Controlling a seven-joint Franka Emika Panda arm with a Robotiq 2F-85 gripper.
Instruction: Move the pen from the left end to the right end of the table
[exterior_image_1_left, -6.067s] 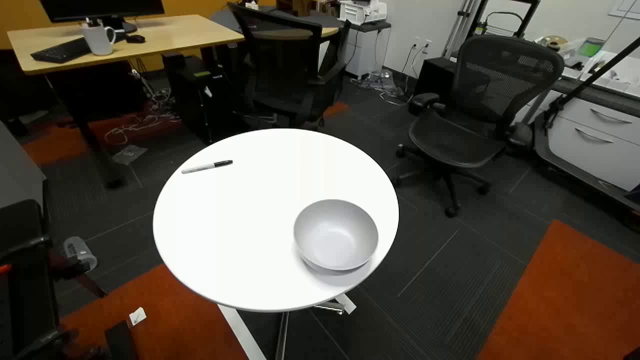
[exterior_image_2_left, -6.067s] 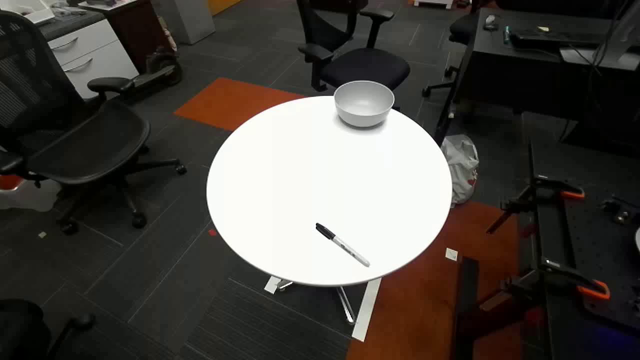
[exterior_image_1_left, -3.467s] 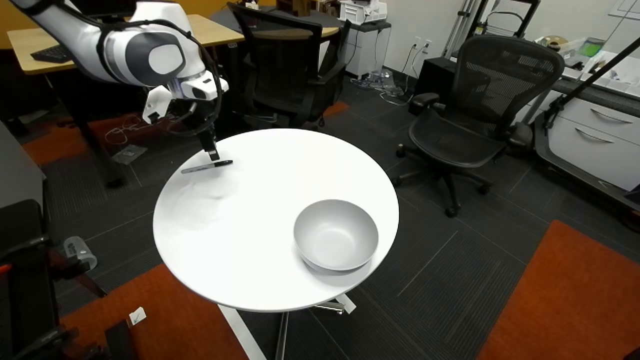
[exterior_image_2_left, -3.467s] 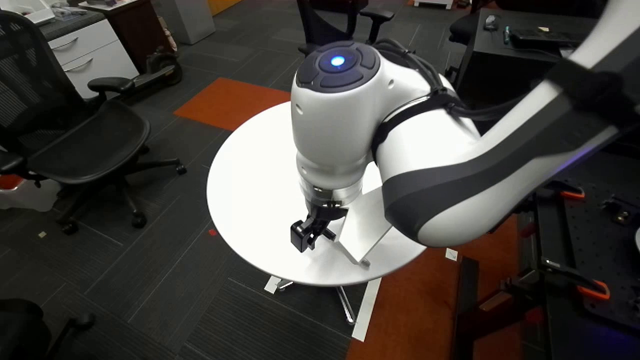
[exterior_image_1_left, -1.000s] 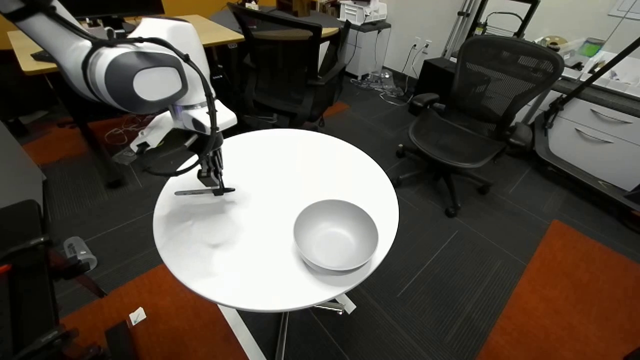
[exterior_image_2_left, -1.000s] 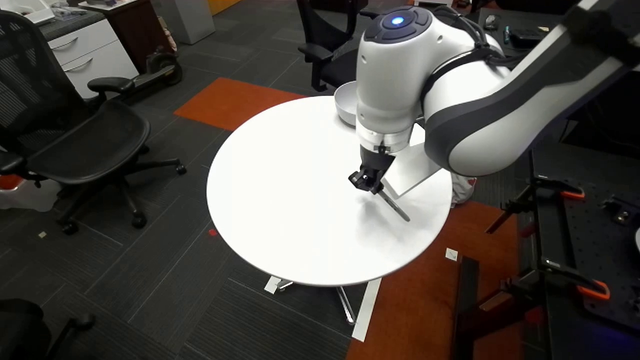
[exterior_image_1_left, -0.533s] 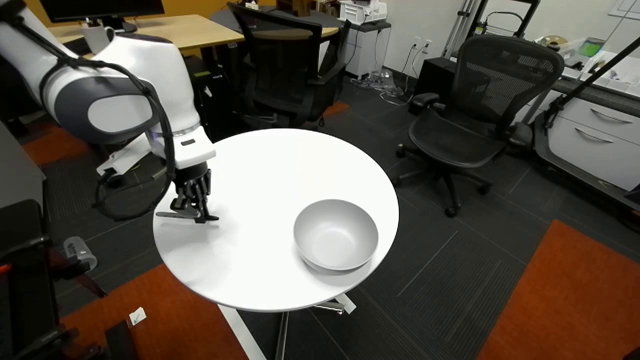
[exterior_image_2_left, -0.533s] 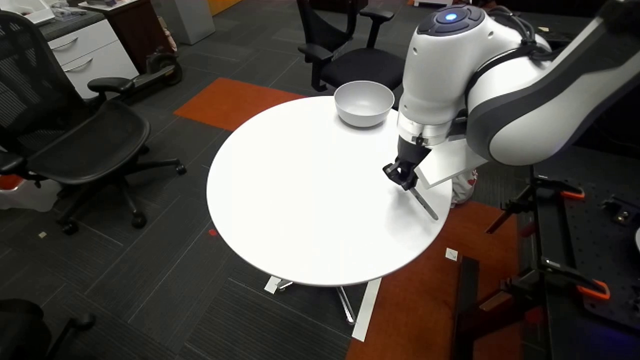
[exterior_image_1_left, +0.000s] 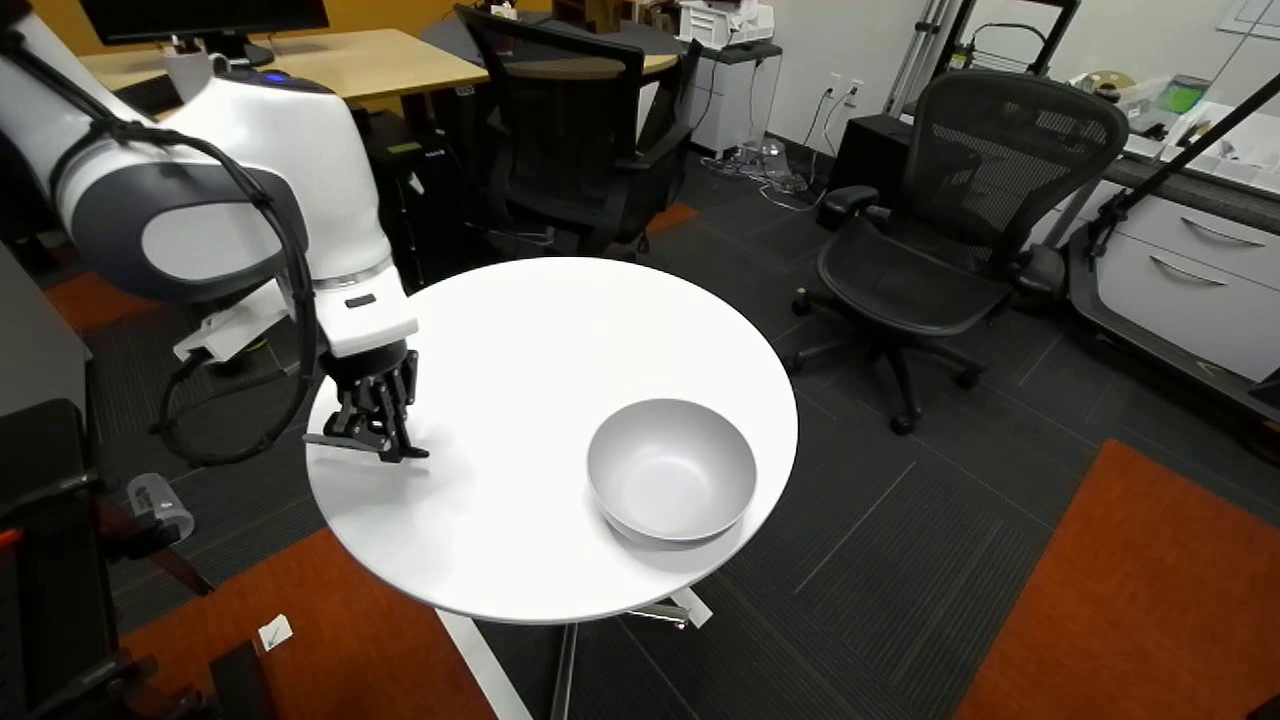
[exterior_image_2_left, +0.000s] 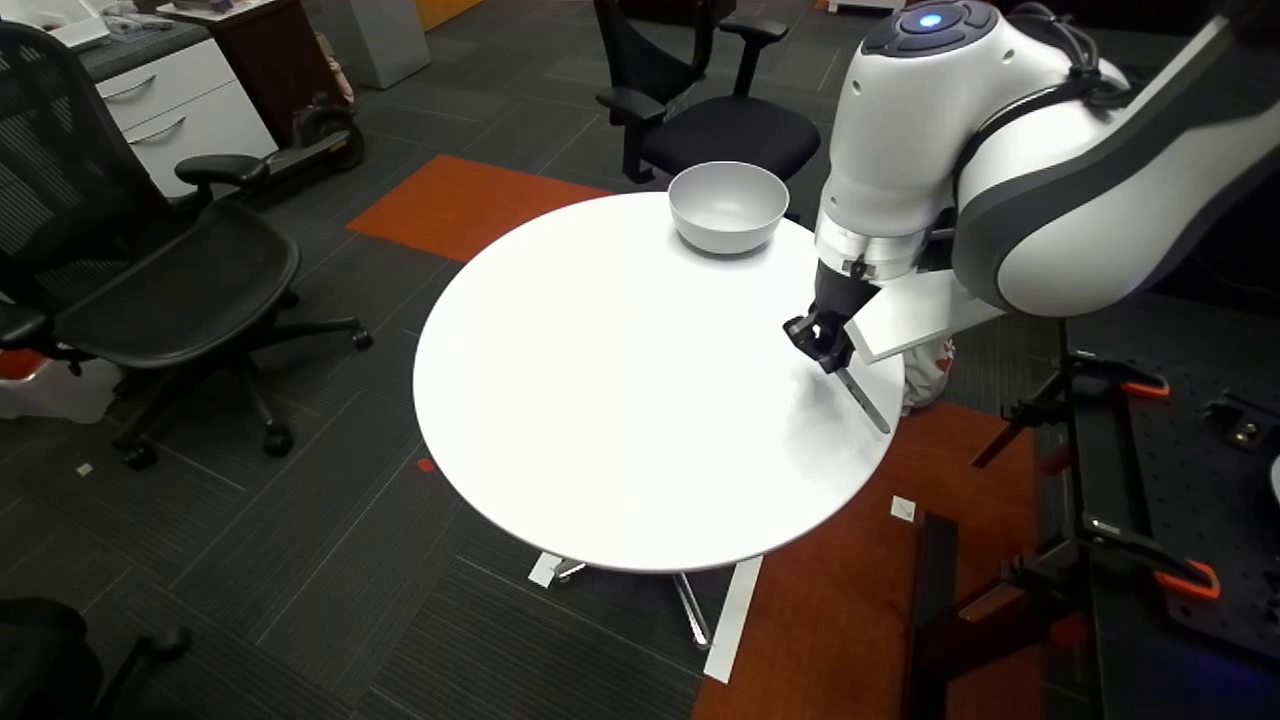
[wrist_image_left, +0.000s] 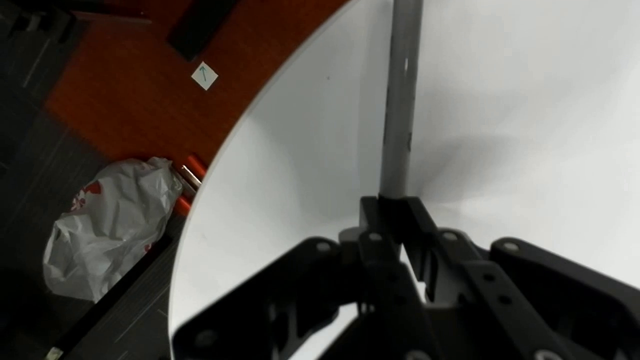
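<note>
The pen sits between the 2 fingers, pinched near its dark end.

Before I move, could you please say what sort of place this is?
Probably an office: an exterior view shows a black mesh-backed wheeled chair, a pale rectangular wooden desk and, on it, a black flat-screen monitor.

In an exterior view, free room on the table is offered from 11 to 2 and from 6 to 8 o'clock. From the gripper at 9 o'clock, the straight way to 4 o'clock is blocked by 1 bowl; on its 5 o'clock side, only a narrow strip is left. At 9 o'clock, room is taken by the held pen.
</note>
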